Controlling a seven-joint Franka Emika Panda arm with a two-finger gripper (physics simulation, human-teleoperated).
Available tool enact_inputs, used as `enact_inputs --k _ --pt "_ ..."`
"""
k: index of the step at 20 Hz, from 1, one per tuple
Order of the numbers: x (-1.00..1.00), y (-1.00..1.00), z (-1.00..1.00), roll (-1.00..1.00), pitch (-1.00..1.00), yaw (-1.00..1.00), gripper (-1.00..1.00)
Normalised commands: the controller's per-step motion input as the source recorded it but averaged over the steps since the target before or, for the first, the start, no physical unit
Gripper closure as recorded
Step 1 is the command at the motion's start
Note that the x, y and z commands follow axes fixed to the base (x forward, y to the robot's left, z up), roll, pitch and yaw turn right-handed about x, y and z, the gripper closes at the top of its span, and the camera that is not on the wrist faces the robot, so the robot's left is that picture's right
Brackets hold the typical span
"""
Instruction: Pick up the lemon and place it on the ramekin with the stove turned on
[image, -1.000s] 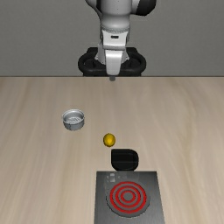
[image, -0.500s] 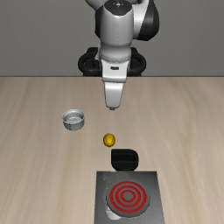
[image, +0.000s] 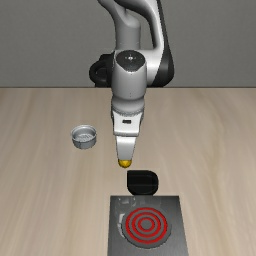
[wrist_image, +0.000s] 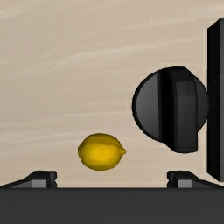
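The yellow lemon (image: 124, 160) lies on the wooden table (image: 40, 180), and my gripper (image: 125, 151) hangs above it, still clear of it. In the wrist view the lemon (wrist_image: 101, 151) sits just ahead of my open fingertips (wrist_image: 40, 178), roughly midway between them; nothing is held. The small grey ramekin (image: 84, 136) stands apart toward the exterior view's left. The stove (image: 146, 226) has a red glowing spiral burner and lies farther forward than the lemon.
A black rounded object (image: 143, 181) sits between the lemon and the stove, close to the lemon; in the wrist view this black object (wrist_image: 172, 107) lies beside the stove's dark edge (wrist_image: 215, 96).
My arm has reached forward and come down from near the base until the gripper hangs above the lemon. Lemon, ramekin and stove have stayed put.
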Motion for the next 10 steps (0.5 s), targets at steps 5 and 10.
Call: enact_inputs --k 5,10 --pt "0.00 0.00 -1.00 0.00 0.00 0.00 -1.00" --pt "-0.20 0.00 -0.40 0.00 0.00 0.00 -1.00"
